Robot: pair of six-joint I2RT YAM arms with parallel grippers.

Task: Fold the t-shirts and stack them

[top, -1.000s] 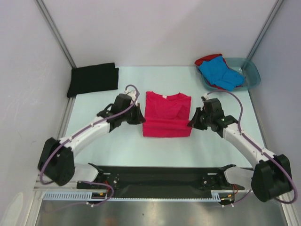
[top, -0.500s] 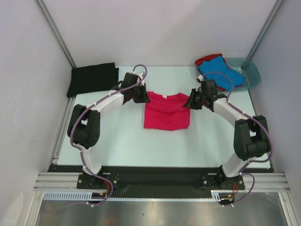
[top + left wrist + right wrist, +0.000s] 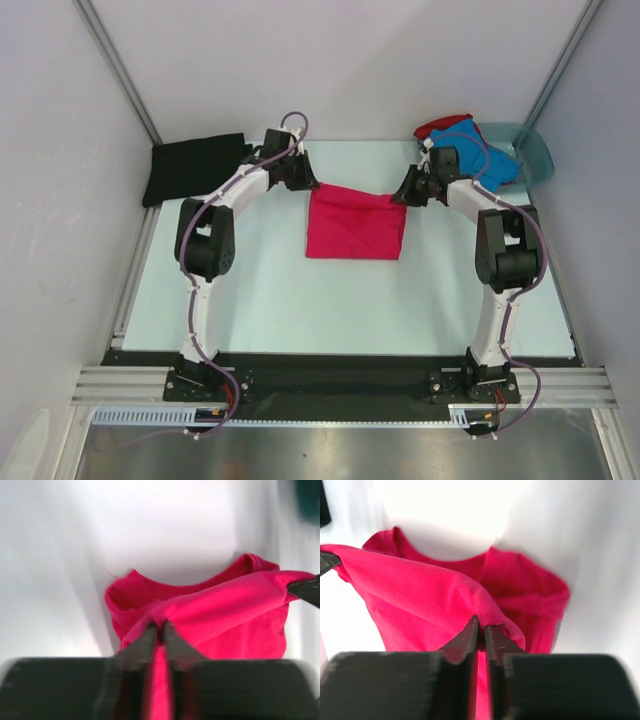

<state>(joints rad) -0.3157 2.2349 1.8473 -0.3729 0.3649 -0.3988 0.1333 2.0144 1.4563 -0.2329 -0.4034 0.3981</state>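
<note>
The magenta-pink t-shirt [image 3: 355, 225] lies mid-table, its near half lifted and doubled over toward the collar. My left gripper [image 3: 303, 183] is shut on the cloth at the shirt's far left corner, and my right gripper [image 3: 404, 193] is shut on it at the far right corner. In the left wrist view the left gripper [image 3: 160, 626] pinches a pink fold [image 3: 235, 610]. The right wrist view shows the right gripper [image 3: 481, 622] pinching pink cloth [image 3: 420, 595] the same way. A folded black t-shirt [image 3: 195, 167] lies at the back left. A blue t-shirt [image 3: 480, 160] and a red t-shirt [image 3: 440, 127] lie in the basin.
The translucent teal basin [image 3: 538, 150] stands at the back right corner, just behind my right arm. White walls close the table on the left, right and back. Both arms are stretched far out over the table.
Both grippers have moved from the shirt's near hem toward the back, carrying that hem up and over the collar end. The shirt now looks shorter, doubled over.
</note>
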